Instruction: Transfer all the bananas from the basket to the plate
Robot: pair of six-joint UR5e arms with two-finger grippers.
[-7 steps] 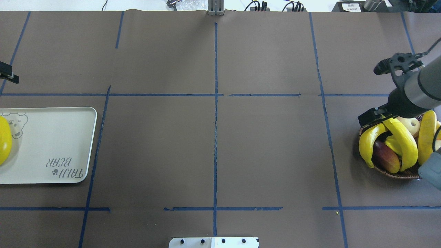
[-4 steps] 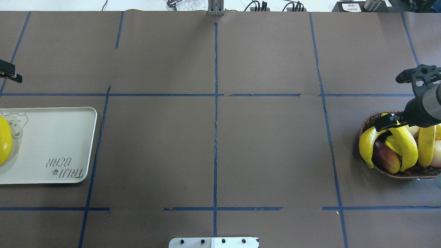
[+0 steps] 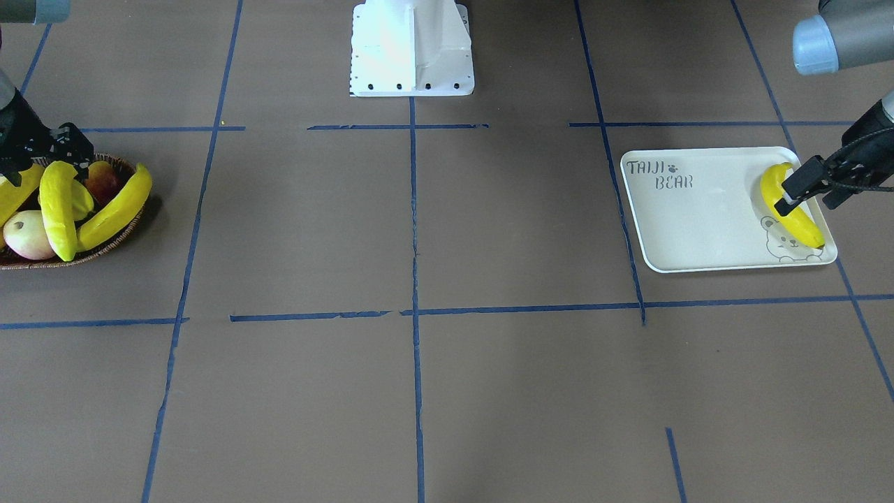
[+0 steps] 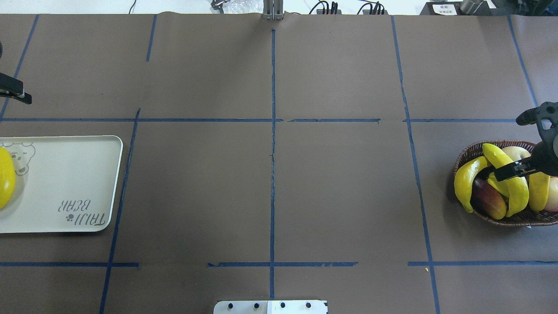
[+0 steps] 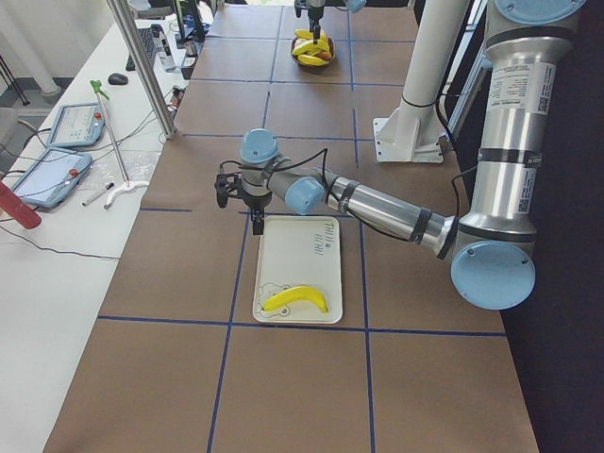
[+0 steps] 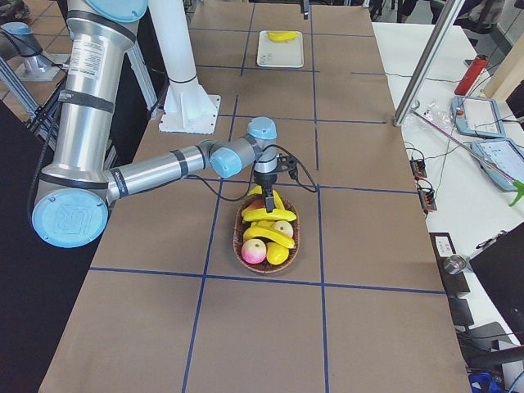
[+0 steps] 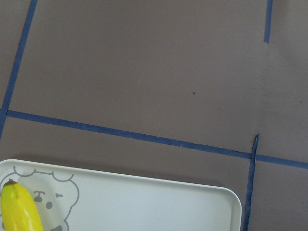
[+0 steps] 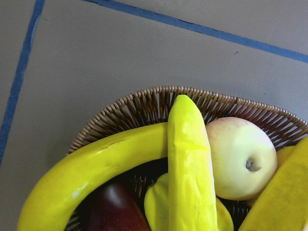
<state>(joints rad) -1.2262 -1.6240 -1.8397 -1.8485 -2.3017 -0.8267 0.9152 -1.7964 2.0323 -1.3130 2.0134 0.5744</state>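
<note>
The right gripper has slid from the basket's left rim inward and now lies across the middle banana. Its arm has drawn back toward the right edge of the table, uncovering the basket's far rim and a pale apple. The left gripper, beyond the plate, has crept slightly further into the overhead view.
</note>
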